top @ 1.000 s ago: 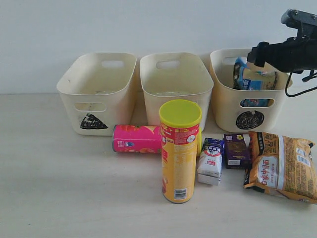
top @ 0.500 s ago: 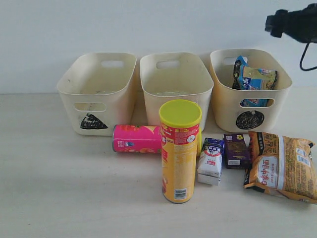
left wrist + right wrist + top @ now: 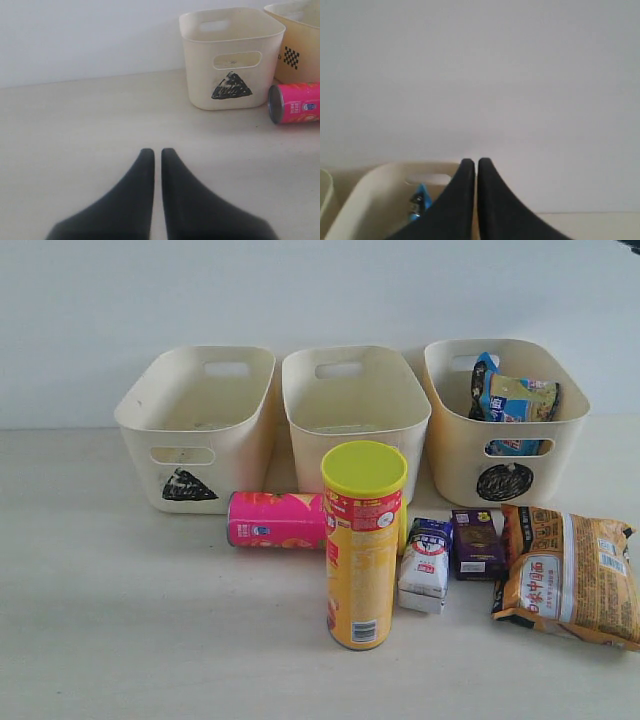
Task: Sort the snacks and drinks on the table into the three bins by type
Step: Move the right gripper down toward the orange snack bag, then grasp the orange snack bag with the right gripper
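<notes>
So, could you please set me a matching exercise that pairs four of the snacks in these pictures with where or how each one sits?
Things:
1. tall yellow chip tube with yellow lid
2. pink chip tube
3. blue-white crinkly bag
4. orange-brown crinkly bag

Places or states:
A. inside the right-hand cream plastic bin
B. standing upright
C. lying on its round side
D. lying flat at the far right of the table

Pairs: 1-B, 2-C, 3-A, 4-D.
</notes>
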`<state>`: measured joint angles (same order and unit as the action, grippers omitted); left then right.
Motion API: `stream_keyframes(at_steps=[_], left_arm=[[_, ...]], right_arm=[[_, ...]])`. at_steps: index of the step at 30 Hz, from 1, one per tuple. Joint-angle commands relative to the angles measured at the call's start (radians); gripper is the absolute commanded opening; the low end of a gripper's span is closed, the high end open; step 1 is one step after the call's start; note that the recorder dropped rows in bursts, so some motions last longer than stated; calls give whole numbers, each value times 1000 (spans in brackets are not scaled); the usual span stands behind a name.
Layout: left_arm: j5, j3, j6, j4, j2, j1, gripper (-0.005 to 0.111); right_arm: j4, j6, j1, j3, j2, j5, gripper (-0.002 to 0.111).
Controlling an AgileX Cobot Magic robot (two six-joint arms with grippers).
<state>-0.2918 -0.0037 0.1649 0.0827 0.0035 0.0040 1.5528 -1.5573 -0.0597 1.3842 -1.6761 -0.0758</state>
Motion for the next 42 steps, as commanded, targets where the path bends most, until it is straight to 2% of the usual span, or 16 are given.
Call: stream_keyframes(at_steps=[1,3,5,9,15,20,23,25,26,28,30,32,34,38,40,42], left_arm=[[0,4,0,2,-4,-2,4],[0,4,0,2,-4,-2,4],[0,4,0,2,-4,-2,4],[0,4,0,2,-4,-2,4],[0,4,0,2,-4,-2,4],[0,4,0,2,-4,-2,4],[0,4,0,2,-4,-2,4],[0,4,0,2,-4,-2,4],[0,4,0,2,-4,-2,4],[0,4,0,2,-4,-2,4],[0,4,0,2,-4,-2,4],[0,4,0,2,-4,-2,4],[0,4,0,2,-4,-2,4],[0,4,0,2,-4,-2,4],[0,4,0,2,-4,-2,4],[0,4,0,2,-4,-15,4]], right_arm=[[-25,-29,0,-106,48,194,0],[69,-139,0,-151,57,303,0],[192,-370,0,-166,59,428,0],[192,-563,1,-189,46,670,0],[192,-456,-1,-189,50,689,0],[192,-172,-10,-198,67,376,0],[192,67,-77,-216,59,8,0],[165,323,-145,-209,25,-251,0],[-85,584,-217,-150,-33,-509,0],[-687,933,-257,13,-131,-809,0],[-1042,1120,-259,120,-209,-1062,0],[-973,1143,-302,82,-217,-1050,0],[-753,992,-374,-15,-217,-1055,0],[-604,849,-465,-158,-217,-1056,3],[-546,793,-511,-235,-217,-1031,11],[-522,754,-551,-328,-217,-964,34]])
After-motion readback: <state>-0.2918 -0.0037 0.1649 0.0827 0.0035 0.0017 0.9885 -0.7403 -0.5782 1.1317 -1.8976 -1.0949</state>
